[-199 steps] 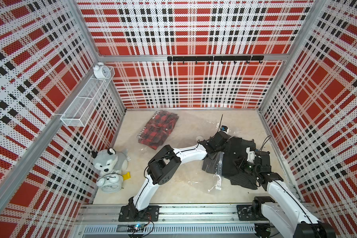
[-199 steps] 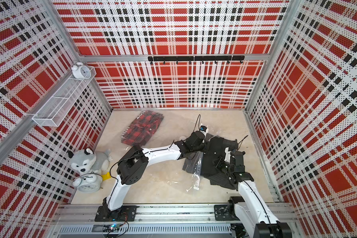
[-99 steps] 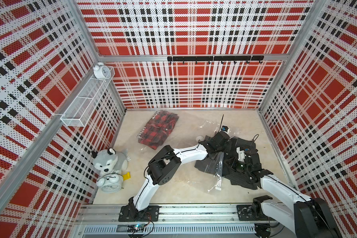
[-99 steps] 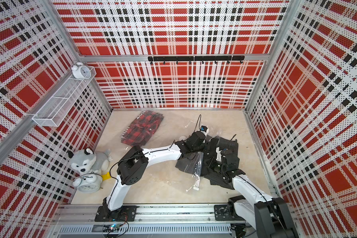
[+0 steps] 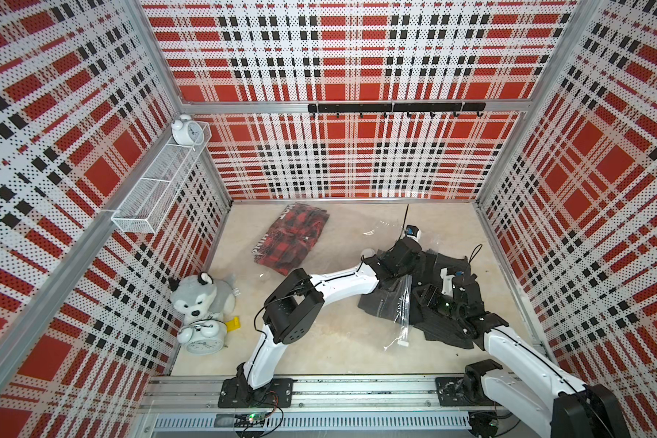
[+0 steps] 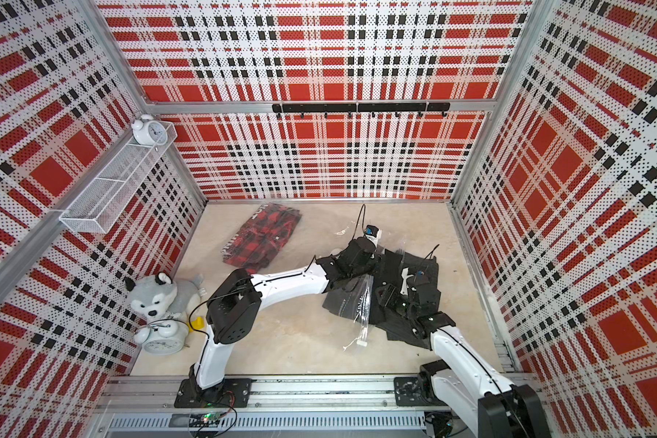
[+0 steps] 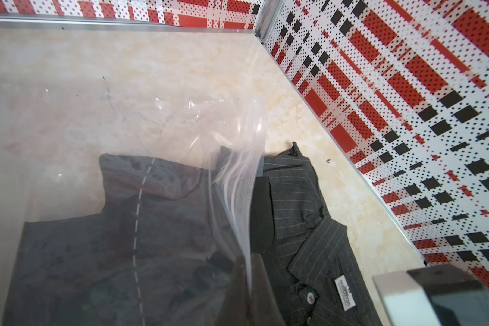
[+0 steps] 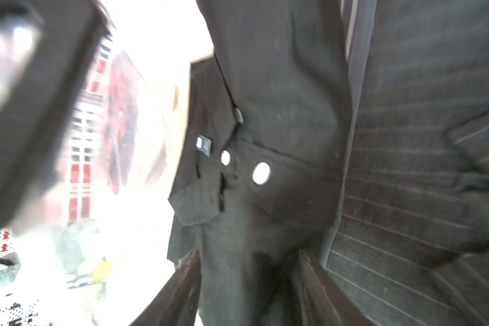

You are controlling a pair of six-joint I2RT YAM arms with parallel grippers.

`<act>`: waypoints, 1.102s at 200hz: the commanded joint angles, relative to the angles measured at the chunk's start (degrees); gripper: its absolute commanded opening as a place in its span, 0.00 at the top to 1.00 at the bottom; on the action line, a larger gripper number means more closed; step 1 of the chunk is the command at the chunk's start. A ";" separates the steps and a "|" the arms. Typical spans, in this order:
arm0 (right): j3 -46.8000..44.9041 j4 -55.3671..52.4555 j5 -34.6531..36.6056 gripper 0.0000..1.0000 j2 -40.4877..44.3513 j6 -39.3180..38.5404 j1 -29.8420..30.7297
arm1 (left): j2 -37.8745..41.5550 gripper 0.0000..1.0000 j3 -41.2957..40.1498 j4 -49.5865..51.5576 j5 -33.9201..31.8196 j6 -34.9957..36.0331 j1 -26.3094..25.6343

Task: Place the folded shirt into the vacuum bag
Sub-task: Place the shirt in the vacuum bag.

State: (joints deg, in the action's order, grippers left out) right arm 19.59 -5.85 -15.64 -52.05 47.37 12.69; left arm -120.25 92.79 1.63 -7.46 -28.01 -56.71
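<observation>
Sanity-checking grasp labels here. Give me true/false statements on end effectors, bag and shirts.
1. The left end effector pinches the vacuum bag by its film. True.
2. The right end effector is clamped on the dark shirt. False: its jaws stand apart over it.
3. The dark shirt is fully inside the bag. False: its collar lies outside the film.
4. Neither arm touches the red plaid garment. True.
5. The plush husky is inside the bag. False: it sits on the table.
</observation>
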 commanded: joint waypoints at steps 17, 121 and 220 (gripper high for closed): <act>3.61 -6.26 2.29 0.40 2.77 -4.19 -3.90 | 3.03 1.00 -0.77 -3.03 -0.81 0.45 -0.61; 4.70 9.00 -6.77 0.63 -16.57 -4.48 -4.41 | 1.68 1.00 -1.02 -3.81 0.29 -0.71 -0.39; 3.90 33.52 -7.03 0.98 -31.70 8.72 3.66 | 3.61 1.00 -1.61 -4.69 -0.11 -2.27 -0.87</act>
State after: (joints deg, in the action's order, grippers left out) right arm 24.27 18.04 -22.28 -81.78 51.00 15.25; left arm -119.63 91.94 -0.05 -7.94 -29.61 -56.73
